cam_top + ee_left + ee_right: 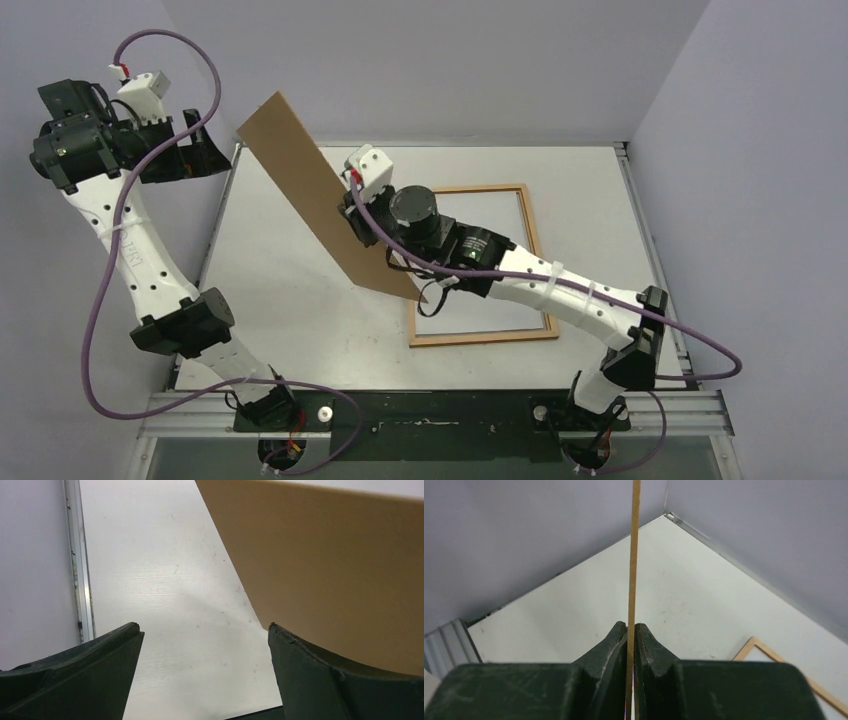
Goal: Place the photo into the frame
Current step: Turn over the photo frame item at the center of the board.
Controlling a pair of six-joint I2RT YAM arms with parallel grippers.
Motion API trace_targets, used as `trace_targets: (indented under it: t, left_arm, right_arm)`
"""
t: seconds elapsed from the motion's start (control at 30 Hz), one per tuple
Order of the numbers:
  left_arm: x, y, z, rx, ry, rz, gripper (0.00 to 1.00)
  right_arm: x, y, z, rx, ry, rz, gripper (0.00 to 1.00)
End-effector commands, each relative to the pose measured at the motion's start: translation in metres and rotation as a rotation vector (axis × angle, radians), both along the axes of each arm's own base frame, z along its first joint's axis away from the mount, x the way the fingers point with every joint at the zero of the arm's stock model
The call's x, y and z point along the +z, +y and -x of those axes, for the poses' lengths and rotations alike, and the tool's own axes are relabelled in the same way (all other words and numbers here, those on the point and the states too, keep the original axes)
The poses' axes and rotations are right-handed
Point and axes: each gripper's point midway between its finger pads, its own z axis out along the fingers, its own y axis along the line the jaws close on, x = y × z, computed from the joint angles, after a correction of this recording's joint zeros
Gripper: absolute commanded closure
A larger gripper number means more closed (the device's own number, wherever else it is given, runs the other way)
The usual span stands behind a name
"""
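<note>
**backing sheet up in right claw, frame flat on table, left claw idle and wide**

top view, biggest first:
- table (280, 300): white, both arm bases at its 6 o'clock edge.
- frame (485, 338): reddish-brown wood, lying flat at about 3 o'clock from table centre, long sides running 12 to 6. right arm crosses over its middle. the inside reads white; cannot tell if that is the photo's plain back or bare table through the pane. no printed side of the photo in any view.
- backing sheet (305, 185): plain brown fibreboard, off the table and stood steeply on edge. it runs from a high end at 10 o'clock to a low end at 5 o'clock, and that low corner overlaps the frame's left rail in this view. contact there: cannot tell.
- right gripper (630, 625): fingers pressed onto the sheet's edge, one per face, sheet rising straight up between them in the wrist view. pinching the backing sheet.
- left gripper (203, 625): raised at 10 o'clock by the table's left edge, jaws spread wide, nothing between them. wrist view shows bare table below and the sheet filling 1 to 3 o'clock, near the right finger (320, 680).
</note>
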Motion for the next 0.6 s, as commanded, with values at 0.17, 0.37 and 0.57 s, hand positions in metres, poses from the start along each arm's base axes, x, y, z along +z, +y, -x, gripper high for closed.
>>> trace_targets:
  t: [0.17,0.37,0.57]
  left_arm:
    - [0.029,-0.010,0.016,0.020,-0.091,0.054,0.04]
    - [0.022,-0.010,0.011,-0.011,-0.089,0.112,0.04]
    - [0.002,-0.010,0.002,-0.040,-0.034,0.186,0.04]
  right_arm:
    - [0.117,-0.054,0.084,-0.186,-0.606,0.222,0.95]
    - [0.094,-0.088,0.100,-0.370,-0.818,0.612,0.95]
    - [0.063,-0.123,0.098,-0.474,-0.897,0.820,0.95]
